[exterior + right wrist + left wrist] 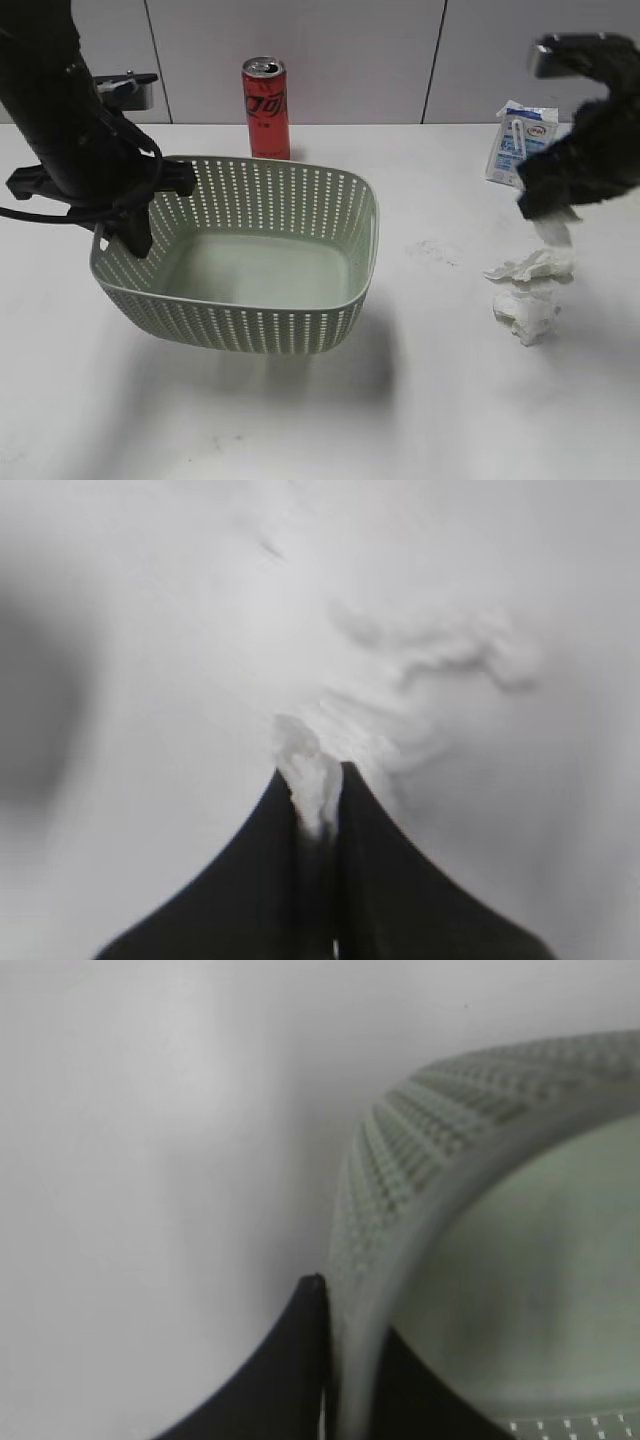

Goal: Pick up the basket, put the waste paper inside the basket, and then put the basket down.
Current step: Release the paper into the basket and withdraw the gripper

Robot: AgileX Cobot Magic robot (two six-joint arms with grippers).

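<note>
Exterior view: a red drink can (pixel 265 108) stands at the back of the white desk (pixel 420 400), at 12 o'clock from the basket (pixel 300 320), and a blue-and-white milk carton (pixel 518 140) sits at the far right, at 12 o'clock from the waste paper (pixel 528 300). The pale sage-green basket is a rounded rectangle, its long axis running left to right, its slotted plastic walls casting a shadow below as it tilts, left end raised. The left tool (pixel 135 225) grips that left end at 9 o'clock. The right tool (pixel 545 205) hangs above the crumpled white wads, a strip of tissue trailing from it; nothing lies between the paper and the basket.

Left wrist view: the left tool's dark fingers (pixel 290 1370) are pressed onto the basket's perforated wall (pixel 420 1150), one inside and one outside, the smooth floor showing at 3 o'clock.

Right wrist view: blurred; the right tool (pixel 318 815) is closed, pinching a tuft of white tissue, with more wrinkled wads (pixel 440 665) on the desk at 1 o'clock.
</note>
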